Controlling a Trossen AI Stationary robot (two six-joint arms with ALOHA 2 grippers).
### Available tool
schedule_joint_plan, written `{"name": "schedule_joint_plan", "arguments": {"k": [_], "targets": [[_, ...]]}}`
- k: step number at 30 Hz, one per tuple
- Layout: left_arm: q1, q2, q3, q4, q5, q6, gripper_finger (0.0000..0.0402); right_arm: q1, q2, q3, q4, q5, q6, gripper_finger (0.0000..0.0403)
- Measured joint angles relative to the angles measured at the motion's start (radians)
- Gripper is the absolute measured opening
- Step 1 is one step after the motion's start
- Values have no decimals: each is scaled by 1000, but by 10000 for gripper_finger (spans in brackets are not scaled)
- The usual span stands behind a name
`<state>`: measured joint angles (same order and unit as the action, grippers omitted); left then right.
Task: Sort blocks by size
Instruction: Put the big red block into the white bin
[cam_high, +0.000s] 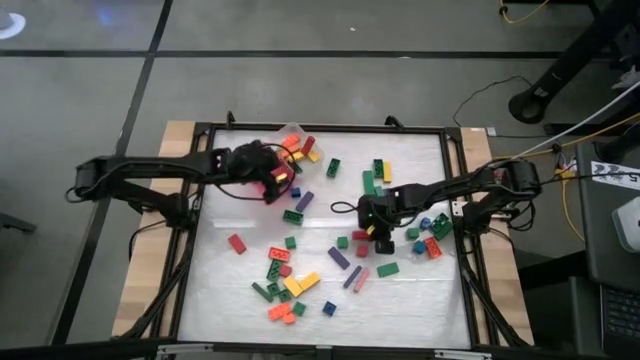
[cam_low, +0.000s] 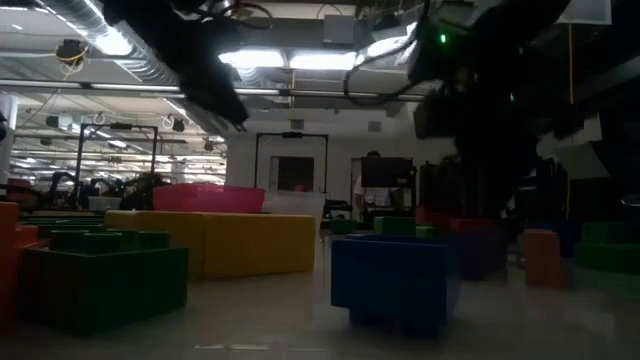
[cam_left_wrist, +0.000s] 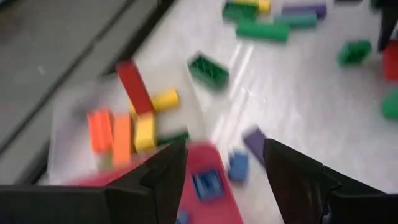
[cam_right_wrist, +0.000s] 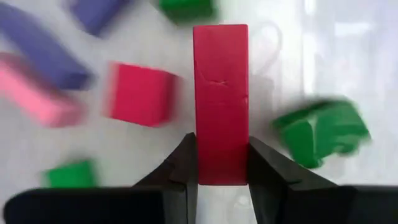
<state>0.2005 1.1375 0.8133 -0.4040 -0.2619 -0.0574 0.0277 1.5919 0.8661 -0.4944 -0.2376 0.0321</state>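
Many blocks lie loose on the white mat (cam_high: 320, 225): red, green, yellow, purple, orange and blue ones, with a cluster near the front (cam_high: 285, 285). My left gripper (cam_high: 262, 170) is open and empty above the pink tray (cam_left_wrist: 214, 171), beside the clear tray (cam_left_wrist: 74, 124), which holds red, yellow and orange long blocks. A small blue block (cam_left_wrist: 205, 185) lies in the pink tray. My right gripper (cam_high: 375, 218) is shut on a long red block (cam_right_wrist: 221, 81) right of the mat's middle. My right gripper pinches the red block's two long sides near one end (cam_right_wrist: 221, 168) between its two fingers. The fingers lie along the block, whose other end sticks out past the fingertips. It seems to be above the mat and the loose blocks there.
A black frame (cam_high: 455, 200) borders the mat. More blocks lie at the mat's right edge (cam_high: 430, 235) and near the far edge (cam_high: 378, 175). Close to my right gripper are a short red block (cam_right_wrist: 140, 93) and a green block (cam_right_wrist: 323, 130).
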Motion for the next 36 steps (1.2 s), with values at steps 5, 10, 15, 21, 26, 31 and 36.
{"name": "schedule_joint_plan", "arguments": {"k": [5, 10, 15, 21, 26, 31, 36], "targets": [[-70, -24, 0, -158, 1, -126, 198, -2, 1, 85, -9, -19, -90, 106], [-153, -25, 0, -273, 40, -240, 198, -2, 0, 164, 36, 185, -228, 104], [-245, -25, 0, -373, 115, -416, 198, -32, -1, 174, 257, 366, -405, 109], [-349, -25, 0, -465, 147, -765, 198, -150, 35, 176, 554, 376, -530, 111], [-420, -25, 0, -485, 147, -959, 198, -276, 119, 176, 753, 308, -538, 112], [-465, -25, 0, -478, 147, -1032, 198, -376, 242, 176, 954, 207, -534, 112], [-506, -25, 0, -479, 167, -1184, 198, -417, 323, 176, 1055, 194, -513, 113]]}}
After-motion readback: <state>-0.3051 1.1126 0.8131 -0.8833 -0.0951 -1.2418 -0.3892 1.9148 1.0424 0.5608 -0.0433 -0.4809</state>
